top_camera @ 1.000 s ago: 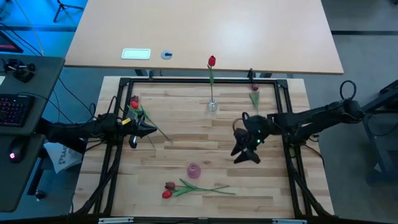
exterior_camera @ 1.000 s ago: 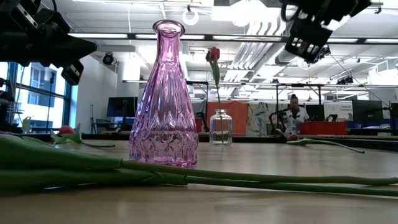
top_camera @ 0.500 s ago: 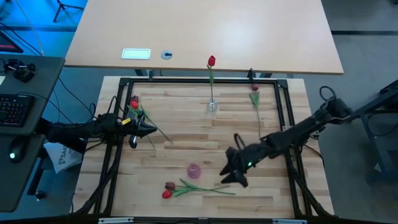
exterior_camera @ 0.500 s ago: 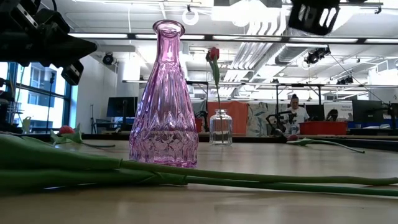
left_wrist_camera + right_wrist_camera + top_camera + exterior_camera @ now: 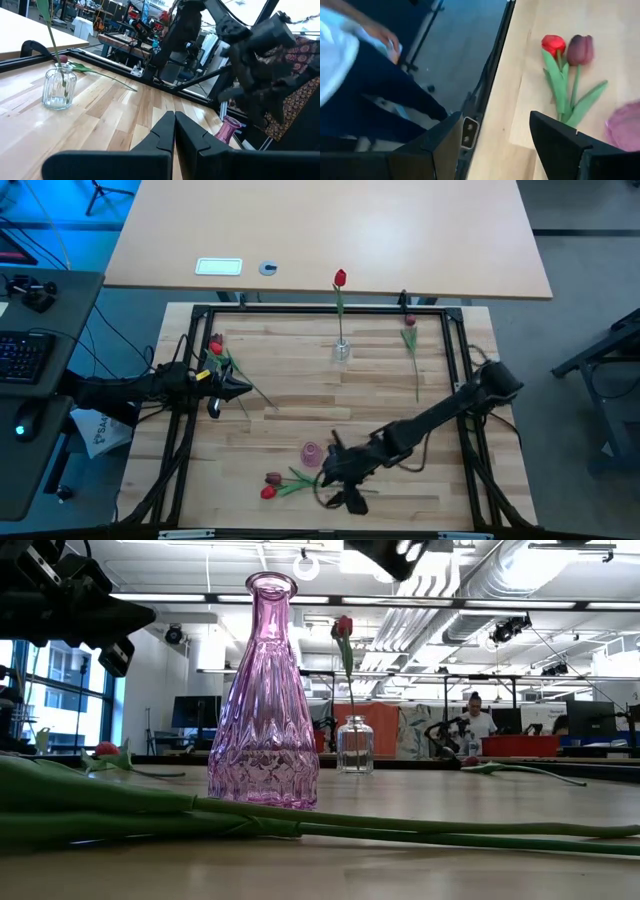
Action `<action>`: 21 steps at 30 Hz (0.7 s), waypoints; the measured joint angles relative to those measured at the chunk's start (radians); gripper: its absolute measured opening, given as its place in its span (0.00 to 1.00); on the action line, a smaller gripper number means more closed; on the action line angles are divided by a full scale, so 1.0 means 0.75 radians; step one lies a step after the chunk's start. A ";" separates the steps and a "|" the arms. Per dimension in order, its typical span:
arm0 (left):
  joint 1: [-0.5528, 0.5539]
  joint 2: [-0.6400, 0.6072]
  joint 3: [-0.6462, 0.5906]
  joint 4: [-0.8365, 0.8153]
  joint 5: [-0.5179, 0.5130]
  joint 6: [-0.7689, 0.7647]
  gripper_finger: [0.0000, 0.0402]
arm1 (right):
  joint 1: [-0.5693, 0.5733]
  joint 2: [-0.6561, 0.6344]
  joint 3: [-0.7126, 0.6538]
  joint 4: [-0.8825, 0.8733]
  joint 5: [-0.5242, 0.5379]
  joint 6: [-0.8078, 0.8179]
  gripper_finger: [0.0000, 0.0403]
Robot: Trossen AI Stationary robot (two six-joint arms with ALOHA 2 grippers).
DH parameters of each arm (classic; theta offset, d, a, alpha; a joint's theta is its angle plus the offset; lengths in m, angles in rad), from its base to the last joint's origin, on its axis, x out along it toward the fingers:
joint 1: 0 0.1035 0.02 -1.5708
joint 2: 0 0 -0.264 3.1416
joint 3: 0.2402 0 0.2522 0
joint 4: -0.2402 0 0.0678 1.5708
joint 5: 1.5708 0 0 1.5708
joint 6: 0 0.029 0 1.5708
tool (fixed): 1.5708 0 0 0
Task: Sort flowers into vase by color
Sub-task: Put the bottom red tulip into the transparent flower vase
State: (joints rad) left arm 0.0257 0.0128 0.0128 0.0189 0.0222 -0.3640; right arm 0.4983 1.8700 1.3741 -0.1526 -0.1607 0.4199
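A red tulip [image 5: 341, 277] stands with its stem in the clear vase [image 5: 342, 350] at the far middle. The pink vase [image 5: 311, 453] stands empty near the front. A red tulip [image 5: 267, 493] and a maroon tulip [image 5: 273, 478] lie side by side in front of it; both heads also show in the right wrist view, red [image 5: 553, 44] and maroon [image 5: 580, 49]. Two more tulips [image 5: 216, 346] lie at the far left, and a maroon one [image 5: 410, 330] at the far right. My right gripper [image 5: 338, 485] is open above the front pair's stems. My left gripper [image 5: 235, 390] is shut and empty at the left.
A black frame rail [image 5: 190, 430] runs round the work area. A second table [image 5: 330, 230] stands beyond the far edge. In the right wrist view a person's sleeve and hand [image 5: 380, 32] show beyond the table's edge. Bare wood lies in the table's middle.
My right gripper has swept from the table's middle right toward the near edge and the left, ending over the stems of the front pair beside the pink vase. The flowers and vases have stayed where they were.
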 joint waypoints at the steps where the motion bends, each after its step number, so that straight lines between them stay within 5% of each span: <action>1: 0.000 0.000 0.000 0.001 0.000 0.000 0.00 | 0.004 0.037 0.029 -0.020 -0.001 -0.041 0.56; 10: 0.000 0.001 0.000 0.000 0.000 0.000 0.00 | 0.016 0.319 0.244 -0.267 0.137 -0.223 0.56; 21: 0.000 0.000 0.000 0.001 0.000 0.000 0.00 | 0.018 0.428 0.281 -0.279 0.309 -0.226 0.56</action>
State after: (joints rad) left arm 0.0257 0.0131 0.0127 0.0193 0.0219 -0.3637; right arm 0.5116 2.1911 1.5852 -0.3618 0.0712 0.2500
